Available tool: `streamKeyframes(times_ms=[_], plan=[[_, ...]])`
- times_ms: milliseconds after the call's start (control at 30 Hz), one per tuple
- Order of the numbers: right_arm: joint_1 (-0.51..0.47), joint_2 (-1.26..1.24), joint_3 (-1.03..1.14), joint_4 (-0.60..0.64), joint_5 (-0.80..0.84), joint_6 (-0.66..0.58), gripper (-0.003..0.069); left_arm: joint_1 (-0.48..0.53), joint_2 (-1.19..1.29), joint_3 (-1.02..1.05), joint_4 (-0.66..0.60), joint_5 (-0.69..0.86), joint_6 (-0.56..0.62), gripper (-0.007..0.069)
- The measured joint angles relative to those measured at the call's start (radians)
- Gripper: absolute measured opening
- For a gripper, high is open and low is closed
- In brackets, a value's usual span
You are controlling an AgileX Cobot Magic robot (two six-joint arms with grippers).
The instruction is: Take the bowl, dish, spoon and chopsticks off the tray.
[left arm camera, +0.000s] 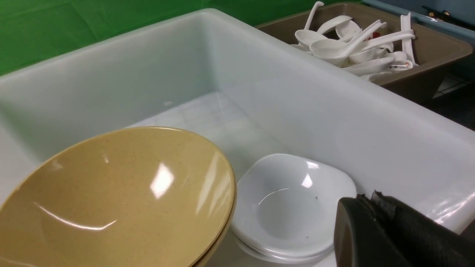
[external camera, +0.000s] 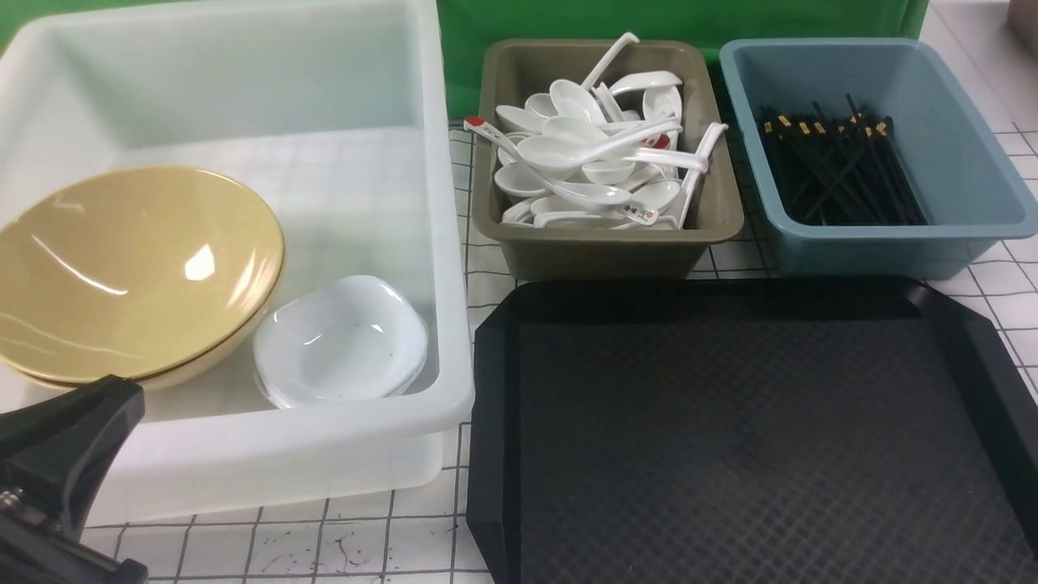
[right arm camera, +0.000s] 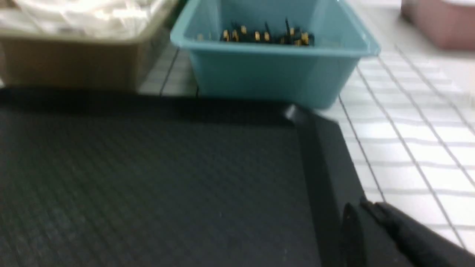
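Observation:
The black tray [external camera: 730, 430] lies bare at the front right; it also fills the right wrist view [right arm camera: 148, 178]. The mustard-yellow bowl [external camera: 130, 268] rests tilted in the white tub [external camera: 454, 243], with the white dish [external camera: 340, 341] beside it, both also in the left wrist view (bowl [left arm camera: 111, 200], dish [left arm camera: 289, 204]). White spoons [external camera: 592, 154] fill the olive tub; I cannot tell the task's spoon from the others. Black chopsticks [external camera: 835, 162] lie in the blue tub. My left gripper [left arm camera: 365, 198] is shut and empty at the tub's near wall, by the bowl. My right gripper [right arm camera: 362, 205] is nearly shut over the tray's right rim.
The olive tub [external camera: 608, 243] and blue tub [external camera: 884, 243] stand side by side behind the tray. The white tub stands left of the tray on a white gridded table [external camera: 324, 543]. A green backdrop [external camera: 649, 20] stands behind. A pinkish container [right arm camera: 441, 22] sits beyond the blue tub.

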Motion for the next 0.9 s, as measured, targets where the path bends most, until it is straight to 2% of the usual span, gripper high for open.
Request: streamKeyframes(times_ms=[767, 900], plan=[[0.000, 0.000, -0.001, 0.000, 0.008, 0.001, 0.0048, 0.000, -0.023, 0.021, 0.000, -0.017, 0.000, -0.0013], [0.000, 0.000, -0.001, 0.000, 0.008, 0.001, 0.0048, 0.062, -0.166, 0.102, -0.004, -0.016, -0.004, -0.0013]])
